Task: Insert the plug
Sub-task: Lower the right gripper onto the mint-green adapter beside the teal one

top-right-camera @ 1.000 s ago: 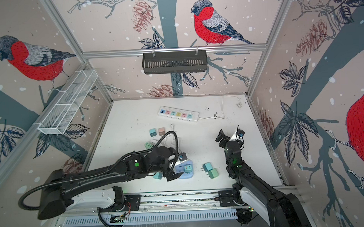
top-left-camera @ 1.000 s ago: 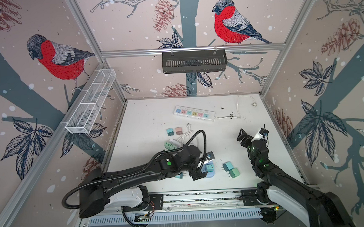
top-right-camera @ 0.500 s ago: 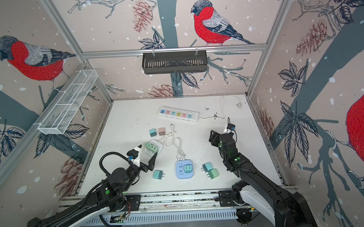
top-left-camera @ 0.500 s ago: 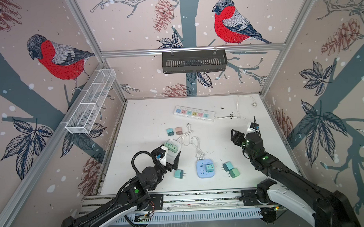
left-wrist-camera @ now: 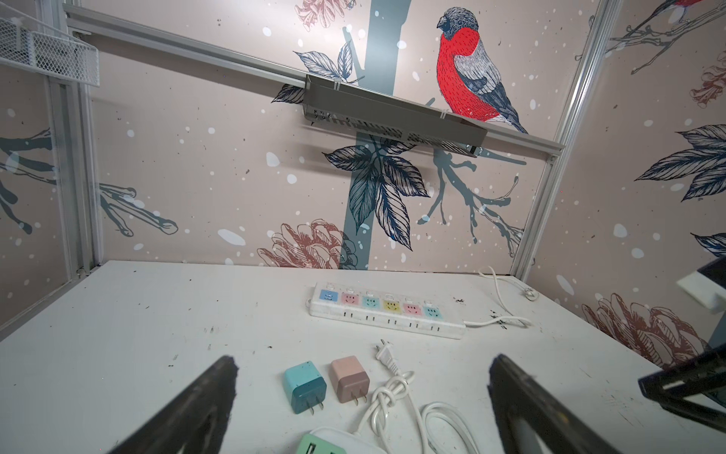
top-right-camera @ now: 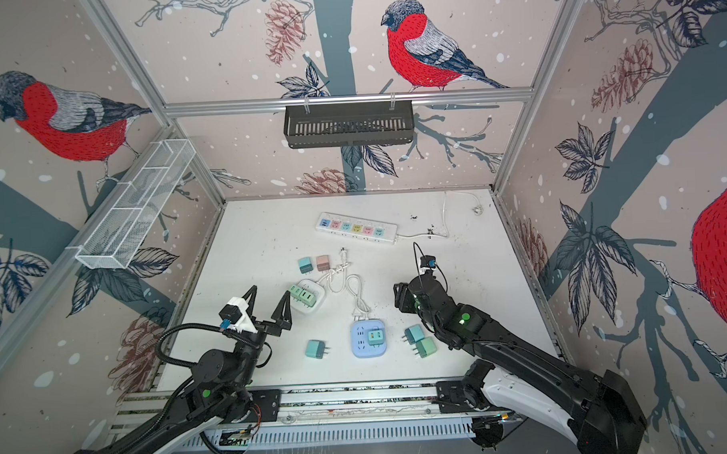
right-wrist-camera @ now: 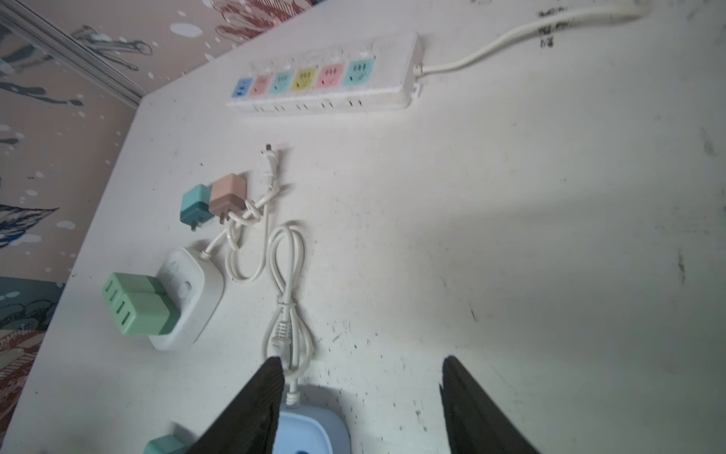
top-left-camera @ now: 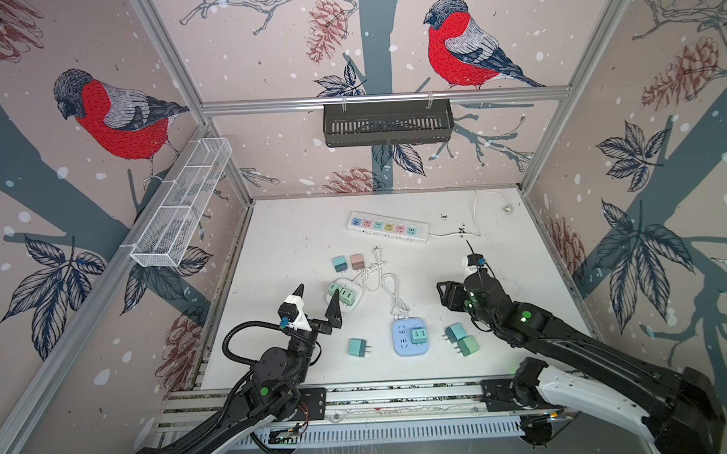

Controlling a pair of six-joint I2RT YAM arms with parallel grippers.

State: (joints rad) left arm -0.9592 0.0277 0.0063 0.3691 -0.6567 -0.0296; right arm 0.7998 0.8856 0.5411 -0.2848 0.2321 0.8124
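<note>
Left hand [top-left-camera: 318, 289] hangs over the near-left of the worktop [top-left-camera: 291, 239], fingers spread wide, nothing between them. Just right of it a loose teal plug [top-left-camera: 356, 347] lies on its side, long axis running left to right, prongs pointing right toward the blue socket block [top-left-camera: 401, 344]. On that block a small teal plug [top-left-camera: 418, 335] sits in the right-hand outlet. Its prongs are buried out of sight, so its axis runs straight down into the face. It looks flush, though full depth can't be confirmed from above. Right of the block a pair of plugs [top-left-camera: 460, 339], teal and green, lie touching, prongs pointing left at the block. Then right hand [right-wrist-camera: 361, 363], beyond the block's far side, fingers partly apart and empty in the wrist view. My read: another plug is next. To do it well, pinch the body across its flat sides and keep the prongs clear. Turn them downward, square them over a free outlet and press straight, steadying the block so it doesn't skid.
</note>
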